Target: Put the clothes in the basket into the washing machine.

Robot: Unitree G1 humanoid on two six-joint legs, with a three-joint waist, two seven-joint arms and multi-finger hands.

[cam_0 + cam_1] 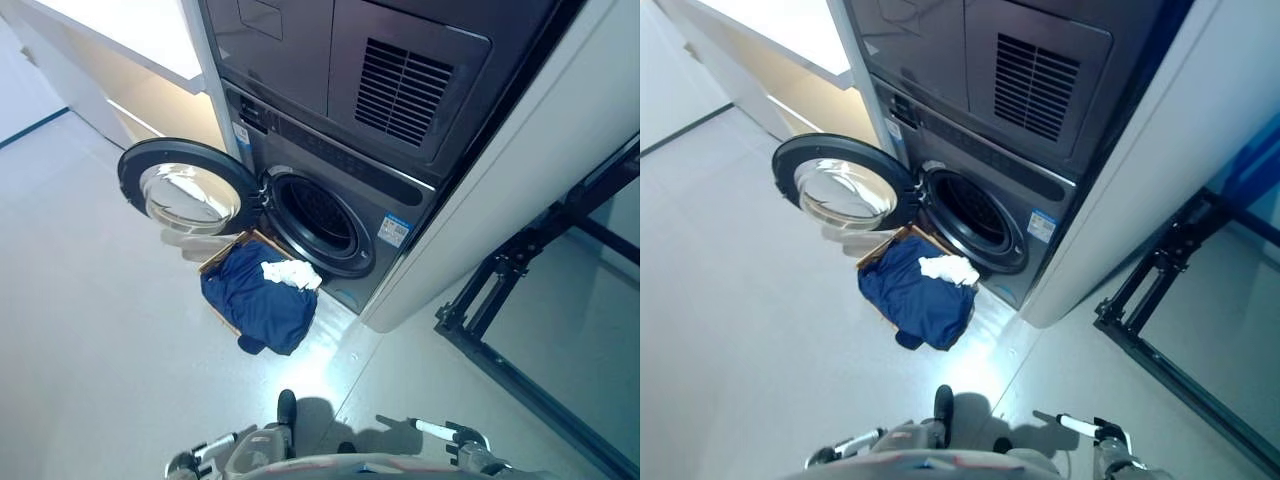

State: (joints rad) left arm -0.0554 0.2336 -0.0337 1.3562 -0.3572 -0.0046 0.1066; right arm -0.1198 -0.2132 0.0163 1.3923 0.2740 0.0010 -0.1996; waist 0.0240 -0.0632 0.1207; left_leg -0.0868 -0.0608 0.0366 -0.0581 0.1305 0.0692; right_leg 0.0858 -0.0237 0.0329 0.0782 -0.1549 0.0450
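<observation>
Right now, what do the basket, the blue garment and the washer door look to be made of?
Basket: looks like brown cardboard or wood, matte flat edges; hard to tell. Blue garment: soft woven cloth, draped and creased. Washer door: dark glossy plastic-looking ring round a clear, reflective window, glass or plastic.

We saw a brightly lit room with a cool cast. The brightest patch was a white shelf top (pixel 140 30) at upper left, nearly washed out. A soft glare lay on the floor (pixel 330 375) just before the basket. The glass of the open door (pixel 188 190) caught pale reflections. The drum opening (pixel 318 215) stayed dark. Straight edges bowed toward the corners.
</observation>
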